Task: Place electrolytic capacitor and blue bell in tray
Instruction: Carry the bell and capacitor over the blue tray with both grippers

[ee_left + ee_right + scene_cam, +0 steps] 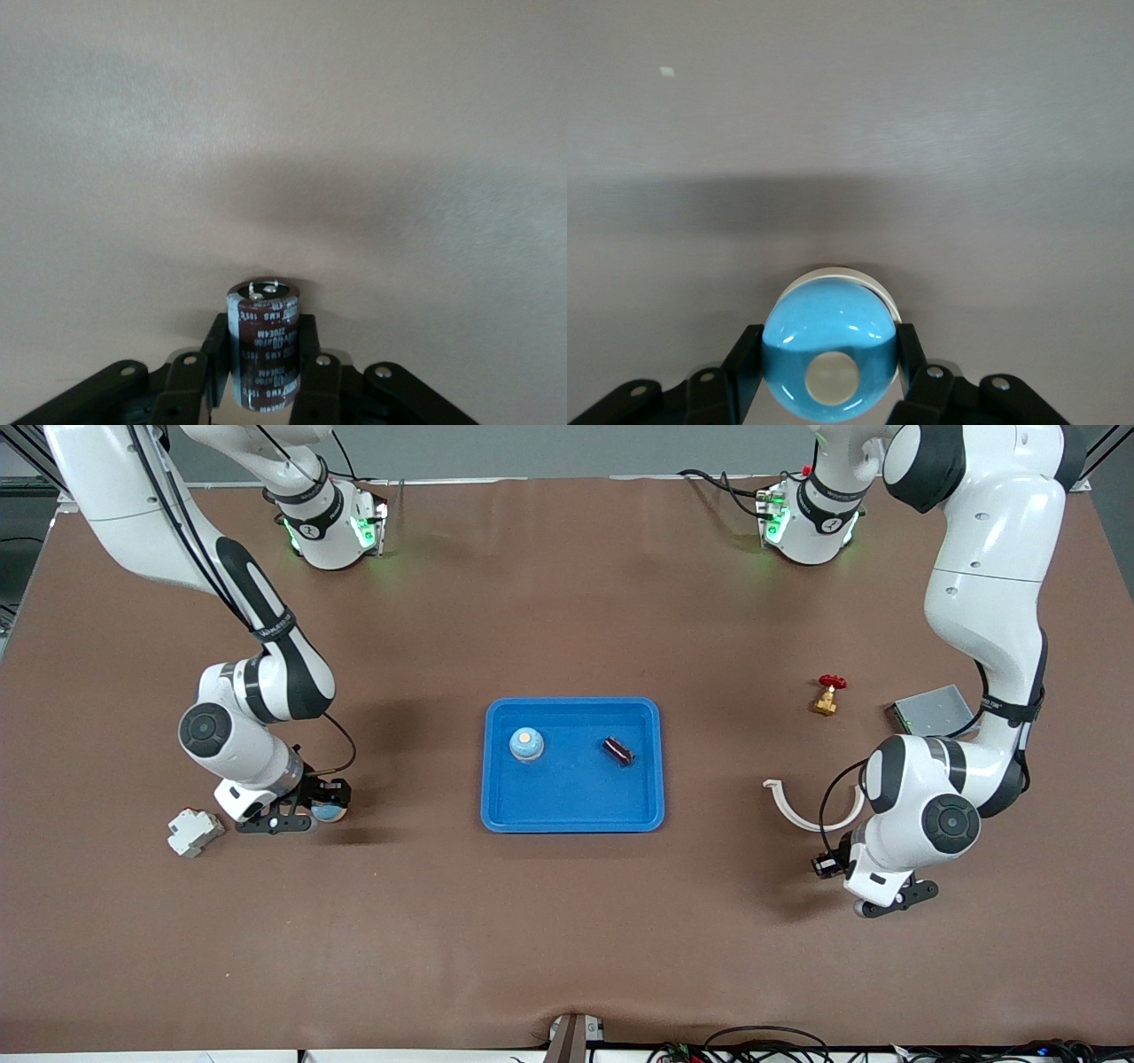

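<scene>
Left claw (263, 376) grips glossy cylindrical capacitor (263, 345), apparently ribbed.

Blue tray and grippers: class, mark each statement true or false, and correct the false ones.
1. The blue tray holds a resting bell and a resting capacitor. True.
2. The right gripper stands open over the tray. False: it is shut on a gripped bell, away from the tray.
3. The left gripper clamps a gripped capacitor. True.
4. The red-handled valve lies in the tray. False: it stands on the table toward the left arm's end.
</scene>
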